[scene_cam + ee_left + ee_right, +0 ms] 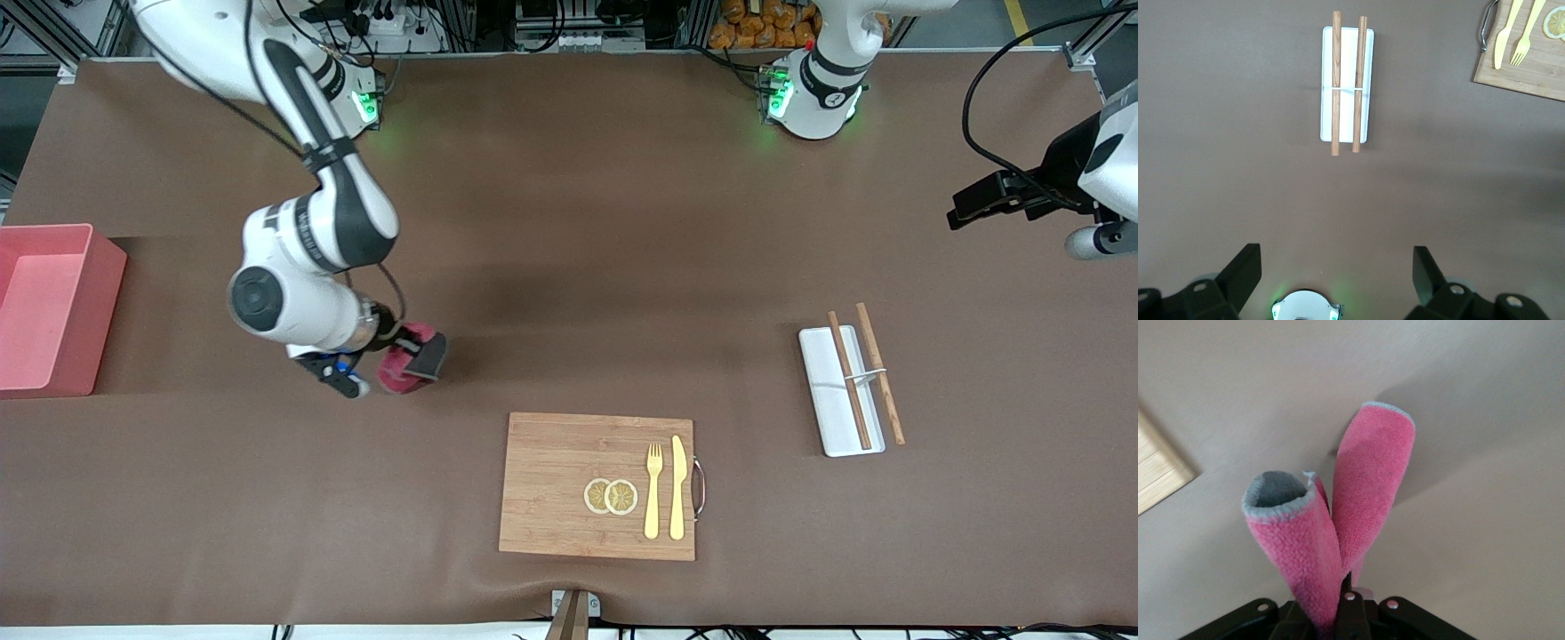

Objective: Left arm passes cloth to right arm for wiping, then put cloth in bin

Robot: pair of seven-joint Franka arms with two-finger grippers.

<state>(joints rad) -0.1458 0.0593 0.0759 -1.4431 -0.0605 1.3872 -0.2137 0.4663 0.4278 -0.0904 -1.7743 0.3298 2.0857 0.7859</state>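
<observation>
Cloth is clamped in right tool over desk; thin pinch, could be dropped short of bin. Left tool is parked, released.

The right arm reaches from its base down toward the surface, the elbow bent. Its right gripper is low over the surface, and its fingers are closed tight on the cloth. The left arm waits high at its own end. The left gripper has its fingers wide apart and holds nothing.
</observation>
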